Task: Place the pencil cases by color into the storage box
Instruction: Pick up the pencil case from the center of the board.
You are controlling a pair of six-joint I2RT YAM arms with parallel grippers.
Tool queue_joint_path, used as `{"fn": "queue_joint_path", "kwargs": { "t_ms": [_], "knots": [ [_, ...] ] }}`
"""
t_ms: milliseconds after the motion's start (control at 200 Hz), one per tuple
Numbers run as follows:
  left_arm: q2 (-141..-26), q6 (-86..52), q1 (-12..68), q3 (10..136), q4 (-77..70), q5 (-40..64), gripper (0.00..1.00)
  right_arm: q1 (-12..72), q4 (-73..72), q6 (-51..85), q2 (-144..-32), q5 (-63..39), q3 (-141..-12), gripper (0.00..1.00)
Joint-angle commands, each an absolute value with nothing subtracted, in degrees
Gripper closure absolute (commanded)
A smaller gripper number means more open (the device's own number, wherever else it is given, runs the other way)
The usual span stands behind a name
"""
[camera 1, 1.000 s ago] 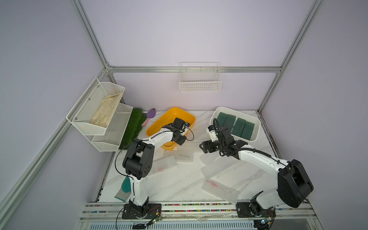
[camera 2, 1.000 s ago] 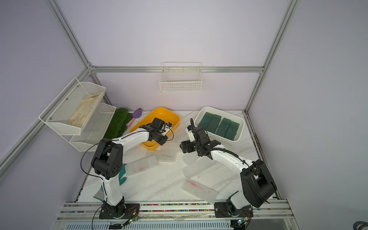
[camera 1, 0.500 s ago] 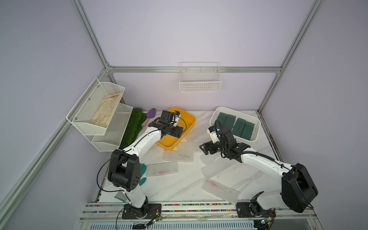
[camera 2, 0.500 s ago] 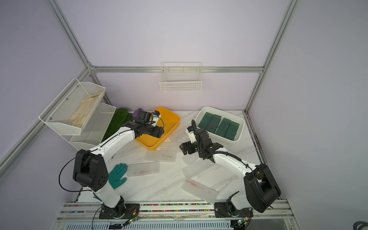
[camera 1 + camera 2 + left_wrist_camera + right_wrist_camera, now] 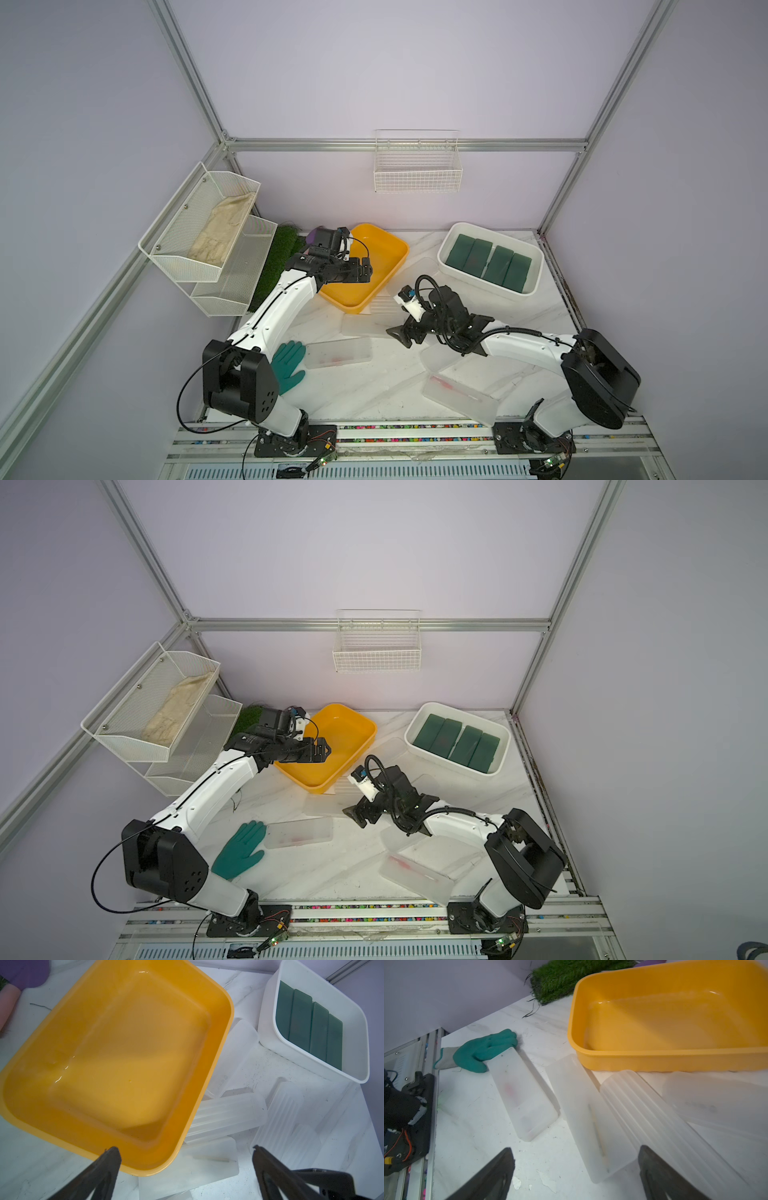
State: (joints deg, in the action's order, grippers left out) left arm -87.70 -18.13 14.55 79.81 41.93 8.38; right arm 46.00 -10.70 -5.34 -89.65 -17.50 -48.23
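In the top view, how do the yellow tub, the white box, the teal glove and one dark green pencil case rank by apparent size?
1. yellow tub and white box: about alike, so I do not rank them
2. teal glove
3. dark green pencil case, the smallest

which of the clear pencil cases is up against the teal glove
The frosted clear case lying alone near the left arm's base, one end meeting the teal glove's fingertips. The other clear cases all lie apart from the glove.

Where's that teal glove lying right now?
In both top views the teal glove lies on the table by the left arm's base, fingers beside a frosted pencil case.
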Motion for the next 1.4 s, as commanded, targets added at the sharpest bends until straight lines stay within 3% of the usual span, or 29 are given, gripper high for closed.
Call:
{"fn": "queue_joint_path", "kwargs": {
  "t_ms": [0, 340, 1395],
  "knots": [
    [-85.78, -20.76, 12.63, 79.01, 44.26, 9.32, 0.0, 50.11, -16.2, -11.9, -93.15, -19.01, -50.19, 0.05],
    [-85.49, -23.37, 9.21, 79.99, 46.61, 12.18, 0.0, 58.48, -15.74, -19.55, -106.18, -17.85, -57.61, 0.05],
    [-82.62, -22.77, 7.69, 79.27, 44.65, 16.6, 0.0, 58.8, -6.56, -29.22, -123.07, -19.85, -73.24, 0.07]
  ]
}}
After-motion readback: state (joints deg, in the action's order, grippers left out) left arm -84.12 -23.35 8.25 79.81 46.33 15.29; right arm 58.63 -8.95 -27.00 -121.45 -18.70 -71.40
